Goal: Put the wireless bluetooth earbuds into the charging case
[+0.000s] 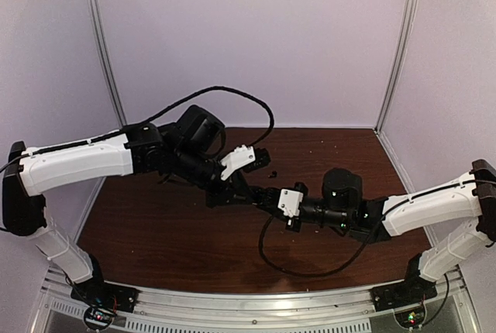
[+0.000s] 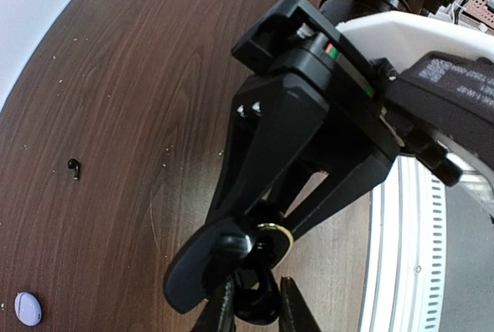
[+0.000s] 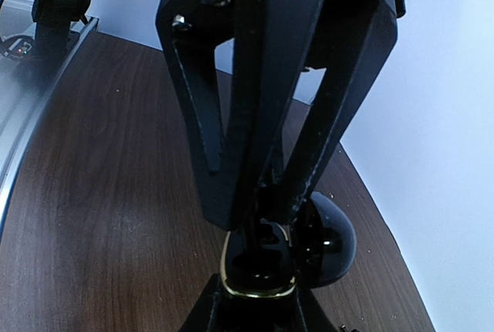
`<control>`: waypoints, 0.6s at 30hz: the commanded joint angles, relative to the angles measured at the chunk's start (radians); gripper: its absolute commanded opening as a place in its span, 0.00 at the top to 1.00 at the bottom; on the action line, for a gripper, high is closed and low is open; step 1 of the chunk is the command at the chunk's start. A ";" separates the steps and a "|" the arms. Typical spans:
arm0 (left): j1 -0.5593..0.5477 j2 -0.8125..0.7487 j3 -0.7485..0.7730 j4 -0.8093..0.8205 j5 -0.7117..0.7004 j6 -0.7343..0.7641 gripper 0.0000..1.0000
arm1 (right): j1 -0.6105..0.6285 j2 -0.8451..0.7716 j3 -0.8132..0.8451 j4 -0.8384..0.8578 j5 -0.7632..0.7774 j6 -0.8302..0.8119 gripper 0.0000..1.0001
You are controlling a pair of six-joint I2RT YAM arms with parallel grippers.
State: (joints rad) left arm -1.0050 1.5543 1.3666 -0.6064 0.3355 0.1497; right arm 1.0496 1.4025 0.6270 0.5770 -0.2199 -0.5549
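Note:
My right gripper (image 3: 258, 310) is shut on the black charging case (image 3: 258, 270), which has a gold rim. Its glossy round lid (image 3: 328, 243) hangs open to the side, above the table. My left gripper (image 2: 255, 310) comes down onto the case from above. Its thin tips are shut on a small black earbud (image 2: 258, 301) at the case's mouth (image 2: 276, 233). Whether the bud sits in its socket is hidden. In the top view the two grippers (image 1: 236, 186) (image 1: 260, 193) meet mid-table. A second black earbud (image 2: 74, 167) lies loose on the wood.
A pale lilac-white rounded thing (image 2: 28, 308) lies on the dark wooden table (image 2: 139, 77), near its left side. Small pale crumbs dot the wood. White walls close the table at the back and sides. A metal rail (image 1: 248, 302) runs along the near edge.

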 commanded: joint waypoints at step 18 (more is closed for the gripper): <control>-0.009 -0.064 0.024 0.007 0.007 0.016 1.00 | 0.007 -0.053 -0.040 0.107 0.002 0.018 1.00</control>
State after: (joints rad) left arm -1.0100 1.5101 1.3678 -0.6067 0.3172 0.1513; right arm 1.0500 1.3735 0.5938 0.6510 -0.2195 -0.5503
